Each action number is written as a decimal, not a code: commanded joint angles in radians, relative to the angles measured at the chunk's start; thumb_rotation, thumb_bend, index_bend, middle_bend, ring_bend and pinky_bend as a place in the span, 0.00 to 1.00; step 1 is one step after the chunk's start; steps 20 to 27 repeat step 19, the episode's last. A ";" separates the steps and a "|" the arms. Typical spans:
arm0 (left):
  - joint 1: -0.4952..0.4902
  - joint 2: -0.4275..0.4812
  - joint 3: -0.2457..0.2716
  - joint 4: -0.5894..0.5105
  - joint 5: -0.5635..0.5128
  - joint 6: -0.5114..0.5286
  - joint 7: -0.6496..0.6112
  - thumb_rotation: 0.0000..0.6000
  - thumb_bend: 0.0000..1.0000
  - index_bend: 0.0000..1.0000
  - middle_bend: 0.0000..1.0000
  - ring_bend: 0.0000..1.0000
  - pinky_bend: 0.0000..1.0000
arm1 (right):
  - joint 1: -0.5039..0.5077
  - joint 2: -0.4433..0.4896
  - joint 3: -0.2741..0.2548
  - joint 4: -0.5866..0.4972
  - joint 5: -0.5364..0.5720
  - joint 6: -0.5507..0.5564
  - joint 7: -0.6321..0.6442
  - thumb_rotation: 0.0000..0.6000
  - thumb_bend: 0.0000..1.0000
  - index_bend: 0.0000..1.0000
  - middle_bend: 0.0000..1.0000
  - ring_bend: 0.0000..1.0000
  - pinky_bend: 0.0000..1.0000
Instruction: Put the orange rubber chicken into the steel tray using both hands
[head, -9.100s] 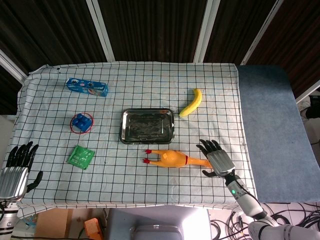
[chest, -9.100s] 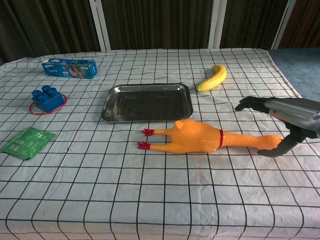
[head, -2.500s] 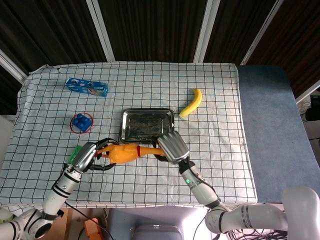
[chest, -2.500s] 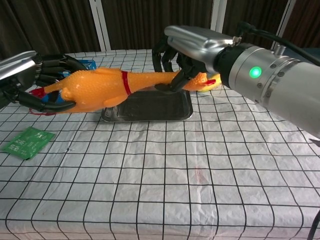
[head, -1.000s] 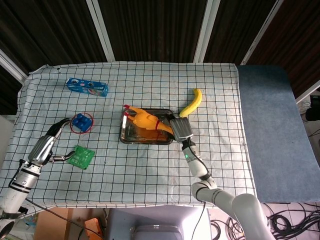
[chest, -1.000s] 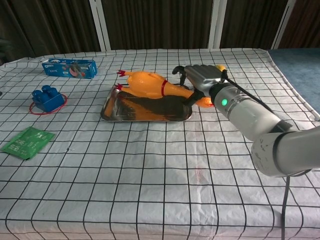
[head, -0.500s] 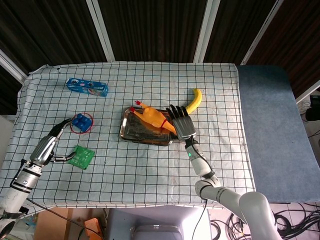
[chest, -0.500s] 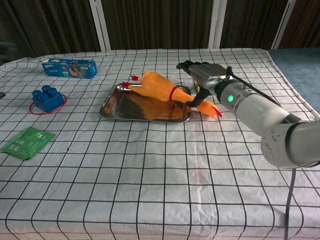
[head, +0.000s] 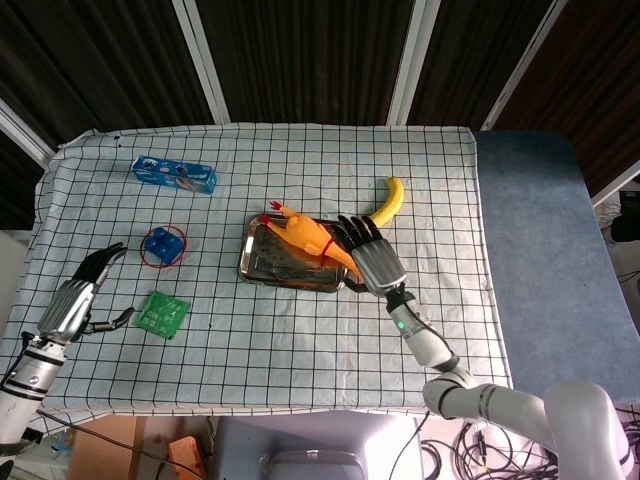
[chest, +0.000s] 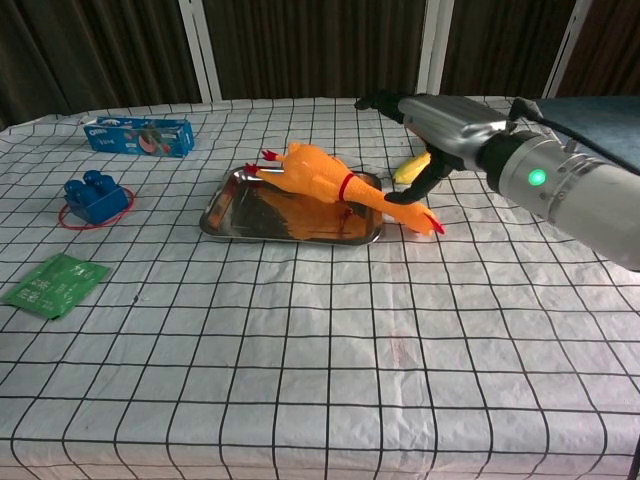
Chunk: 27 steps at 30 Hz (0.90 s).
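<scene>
The orange rubber chicken (head: 308, 238) (chest: 322, 180) lies slantwise across the steel tray (head: 262, 270) (chest: 250, 223), its feet at the tray's far left and its head over the right rim. My right hand (head: 371, 254) (chest: 440, 119) hovers open just right of the chicken's neck and holds nothing. My left hand (head: 76, 301) is open near the table's left edge, close to the green packet, and appears only in the head view.
A banana (head: 384, 206) (chest: 408, 167) lies behind the tray's right end, partly hidden by my right hand in the chest view. A blue toy in a red ring (head: 163, 245) (chest: 92, 198), a green packet (head: 162, 314) (chest: 55, 284) and a blue biscuit box (head: 174, 175) (chest: 138, 135) lie at left.
My right hand has let go of the chicken's neck and lifted up and to the right. The chicken stays across the tray. My left hand has drawn back a little toward the table's edge.
</scene>
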 joint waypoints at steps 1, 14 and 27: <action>0.128 0.067 0.004 -0.174 -0.163 0.068 0.414 1.00 0.31 0.00 0.00 0.00 0.00 | -0.237 0.356 -0.171 -0.435 -0.130 0.240 -0.121 1.00 0.13 0.00 0.00 0.00 0.00; 0.263 0.010 0.006 -0.234 -0.196 0.222 0.639 1.00 0.34 0.00 0.00 0.00 0.00 | -0.660 0.528 -0.320 -0.314 -0.141 0.627 0.061 1.00 0.13 0.00 0.00 0.00 0.00; 0.264 0.008 0.001 -0.231 -0.154 0.229 0.637 1.00 0.34 0.00 0.00 0.00 0.00 | -0.680 0.548 -0.300 -0.315 -0.167 0.630 0.132 1.00 0.13 0.00 0.00 0.00 0.00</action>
